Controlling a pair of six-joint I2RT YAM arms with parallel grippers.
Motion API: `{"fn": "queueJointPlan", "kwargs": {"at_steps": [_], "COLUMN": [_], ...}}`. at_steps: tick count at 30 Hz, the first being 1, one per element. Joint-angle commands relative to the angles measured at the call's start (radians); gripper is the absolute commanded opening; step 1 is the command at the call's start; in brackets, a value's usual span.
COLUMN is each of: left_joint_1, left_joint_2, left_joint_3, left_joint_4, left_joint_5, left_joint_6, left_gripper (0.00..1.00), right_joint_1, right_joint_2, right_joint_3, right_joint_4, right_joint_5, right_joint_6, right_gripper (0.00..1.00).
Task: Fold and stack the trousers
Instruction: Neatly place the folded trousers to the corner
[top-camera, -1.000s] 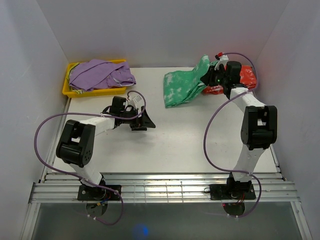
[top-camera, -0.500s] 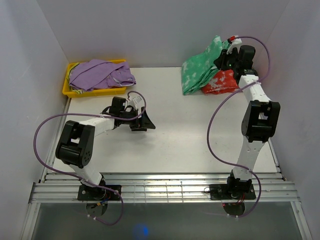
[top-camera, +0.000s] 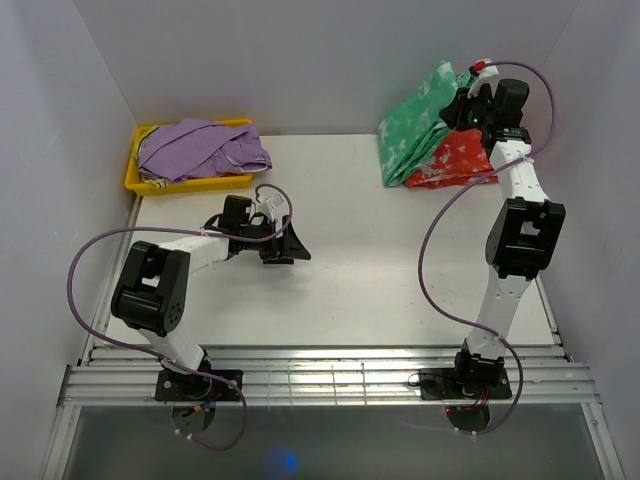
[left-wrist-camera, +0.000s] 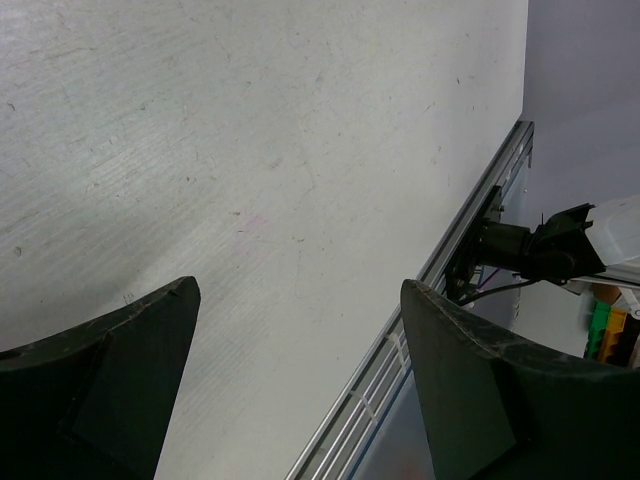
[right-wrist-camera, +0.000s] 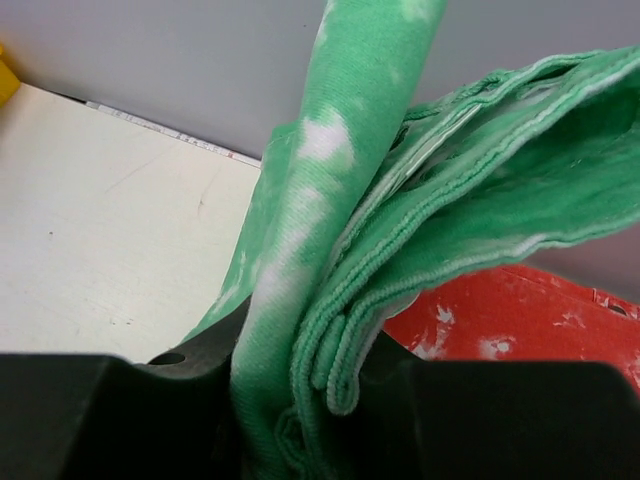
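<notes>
Green trousers (top-camera: 415, 120) are pinched in my right hand (top-camera: 465, 100), which has climbed higher and farther into the far right corner than half a second ago. The cloth now hangs beside and partly over the red-orange trousers (top-camera: 455, 162) lying on the surface (top-camera: 380, 270). Its lower edge seems to touch down, though I can't be sure. My left hand (top-camera: 290, 243) has stayed put at centre left, fingers spread, holding nothing.

1 overhead camera spans the whole table (top-camera: 380, 270); 2 wrist cameras view its surface closely.
</notes>
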Motion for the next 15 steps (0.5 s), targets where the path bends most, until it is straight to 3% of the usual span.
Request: {"fn": "queueJointPlan", "kwargs": {"at_steps": [1,8,15], "left_joint_1": [-0.001,-0.001,-0.001], "left_joint_2": [-0.052,-0.045,-0.037], "left_joint_3": [-0.014,-0.017,-0.012], "left_joint_4": [0.016,0.019,0.013], "left_joint_5": [0.027,0.032,0.03], "left_joint_6": [0.011,0.008,0.014], "left_gripper": [0.92,0.92,0.92], "right_joint_1": [-0.034,-0.068,-0.1], "right_joint_2": [-0.011,0.001,-0.019], "right_joint_3": [0.133,0.155,0.071], "right_joint_4": [0.111,0.13,0.168], "right_joint_5": [-0.034,-0.038,-0.025], "right_joint_6": [-0.024,0.004,0.005], "right_gripper": [0.08,0.08,0.08]}}
